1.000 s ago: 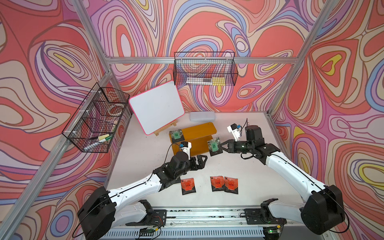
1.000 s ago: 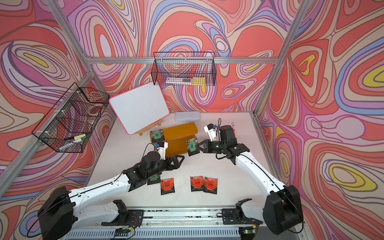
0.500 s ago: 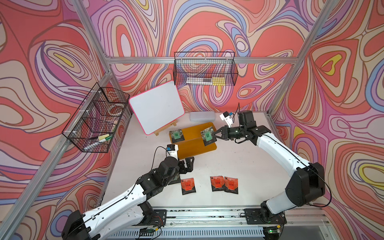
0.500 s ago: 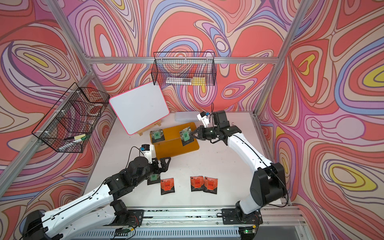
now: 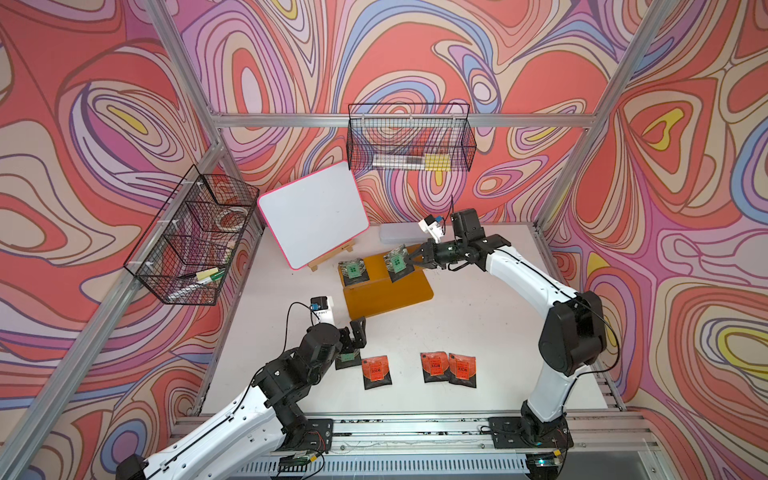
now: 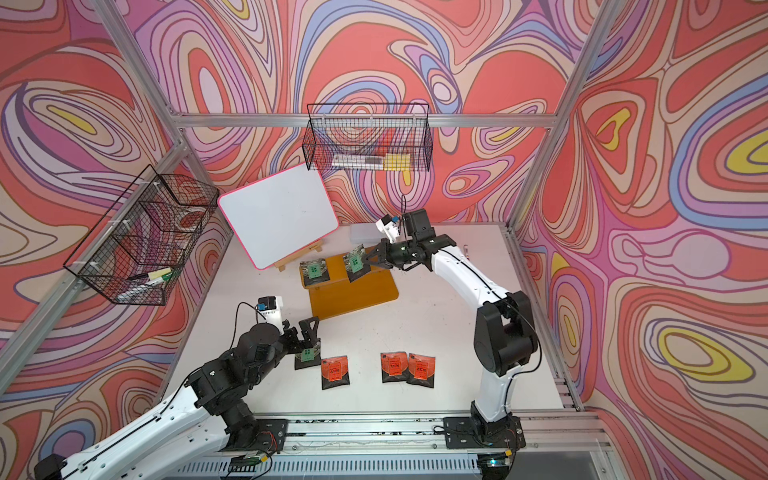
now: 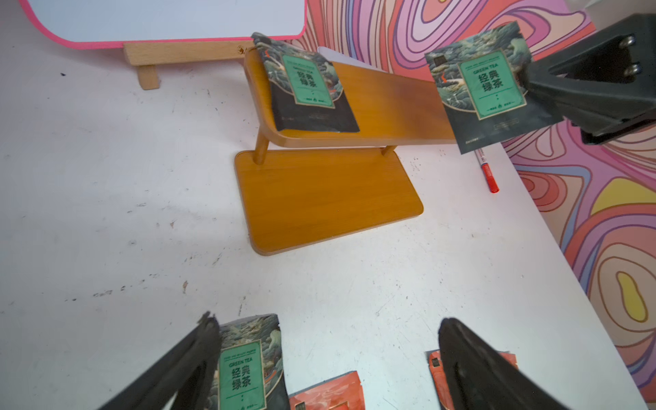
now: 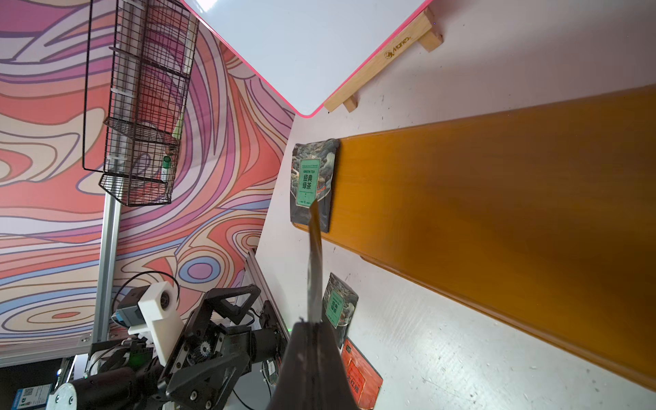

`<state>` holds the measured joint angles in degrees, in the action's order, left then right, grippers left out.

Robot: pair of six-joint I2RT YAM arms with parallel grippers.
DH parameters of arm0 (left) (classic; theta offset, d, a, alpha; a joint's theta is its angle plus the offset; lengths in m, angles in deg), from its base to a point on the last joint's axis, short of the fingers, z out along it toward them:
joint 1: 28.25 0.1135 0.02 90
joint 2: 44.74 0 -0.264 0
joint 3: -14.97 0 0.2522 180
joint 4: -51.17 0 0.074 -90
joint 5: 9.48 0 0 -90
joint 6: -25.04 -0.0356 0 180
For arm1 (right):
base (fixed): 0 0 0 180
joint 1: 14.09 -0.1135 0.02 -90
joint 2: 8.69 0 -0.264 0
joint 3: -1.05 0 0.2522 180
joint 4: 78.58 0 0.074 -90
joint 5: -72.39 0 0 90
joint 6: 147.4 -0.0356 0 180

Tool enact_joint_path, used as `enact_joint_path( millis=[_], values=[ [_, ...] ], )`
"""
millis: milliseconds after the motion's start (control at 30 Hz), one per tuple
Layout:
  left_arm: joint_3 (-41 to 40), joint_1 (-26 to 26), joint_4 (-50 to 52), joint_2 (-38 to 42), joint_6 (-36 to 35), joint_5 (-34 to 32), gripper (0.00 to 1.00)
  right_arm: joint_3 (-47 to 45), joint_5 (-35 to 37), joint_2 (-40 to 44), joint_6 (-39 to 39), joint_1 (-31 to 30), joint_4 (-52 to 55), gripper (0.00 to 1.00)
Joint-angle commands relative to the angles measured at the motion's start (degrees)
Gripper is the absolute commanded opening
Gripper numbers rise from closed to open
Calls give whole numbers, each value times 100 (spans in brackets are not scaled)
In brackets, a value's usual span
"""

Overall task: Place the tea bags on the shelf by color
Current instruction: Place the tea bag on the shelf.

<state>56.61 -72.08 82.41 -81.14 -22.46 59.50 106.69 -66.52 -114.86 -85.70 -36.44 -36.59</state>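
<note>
The right gripper (image 5: 409, 262) is shut tight on one edge of a small flat black tea bag with a green label (image 5: 397, 262). This held bag is kept tilted over the top board of the mustard-yellow two-step wooden shelf (image 5: 390, 296) and looks lifted clear of it. Another green-label tea bag (image 5: 353, 270) is laid at that board's left end. To do this step well, the held bag should be lowered flat just beside that one, not on top of it, and only then let go. The left gripper (image 7: 330, 321) is spread wide open over a third green-label tea bag (image 7: 245, 369) near the front left of the white table (image 5: 478, 316). Three orange-red-label tea bags (image 5: 434, 366) are left by the table's front edge.
</note>
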Motion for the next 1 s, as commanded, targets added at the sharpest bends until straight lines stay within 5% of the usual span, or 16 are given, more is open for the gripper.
enact_joint_path(
  millis=[0, 967],
  values=[
    [-117, 58, 276, 136, -49, -223, 99, 312, -75, -287, -125, -109, -13, 0],
    [-326, 103, 222, 326, 4, -193, 99, 1810, 210, -1660, -647, -338, 480, 0]
  ],
)
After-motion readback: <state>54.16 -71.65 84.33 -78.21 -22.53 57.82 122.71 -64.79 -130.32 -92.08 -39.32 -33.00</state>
